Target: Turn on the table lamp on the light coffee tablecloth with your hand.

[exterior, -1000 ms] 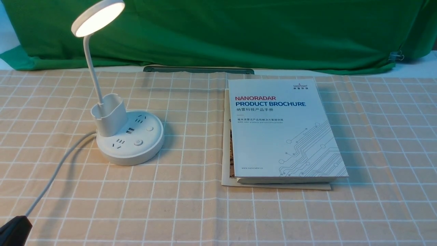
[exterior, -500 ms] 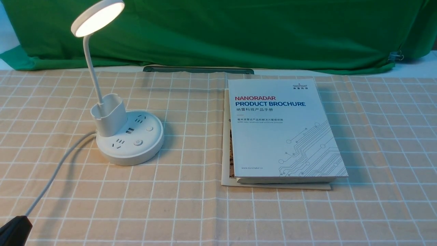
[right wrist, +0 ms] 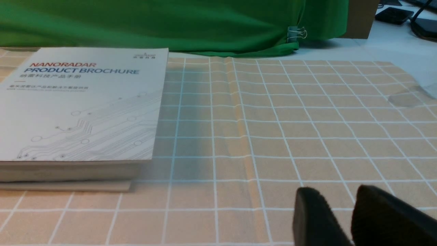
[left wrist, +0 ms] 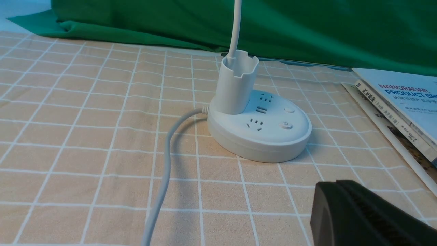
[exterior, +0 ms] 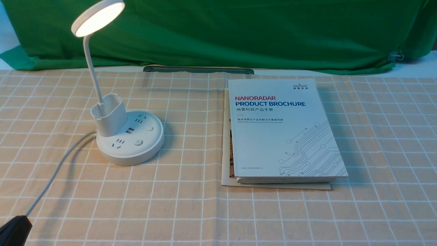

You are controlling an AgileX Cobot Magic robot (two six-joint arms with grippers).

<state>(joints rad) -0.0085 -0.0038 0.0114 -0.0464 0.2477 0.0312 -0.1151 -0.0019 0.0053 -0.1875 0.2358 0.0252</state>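
Observation:
The white table lamp (exterior: 131, 140) stands on the left of the light coffee tablecloth (exterior: 191, 212). Its round disc head (exterior: 98, 17) glows. The base carries sockets and two buttons (exterior: 138, 142), with the pen cup behind them. Its white cord (exterior: 58, 167) runs toward the near left. My left gripper (exterior: 13, 230) shows only as a black tip at the near left corner, well short of the lamp. In the left wrist view (left wrist: 336, 198) its jaws are pressed together and empty, and the lamp base (left wrist: 259, 133) is ahead. My right gripper (right wrist: 338, 191) hovers low over bare cloth, jaws slightly apart and empty.
A stack of brochures (exterior: 283, 130) lies right of the lamp, titled "NANORADAR PRODUCT BROCHURE". It also shows in the right wrist view (right wrist: 82, 106). A green backdrop cloth (exterior: 256, 34) hangs along the far edge, with a dark bar (exterior: 198, 69) at its foot.

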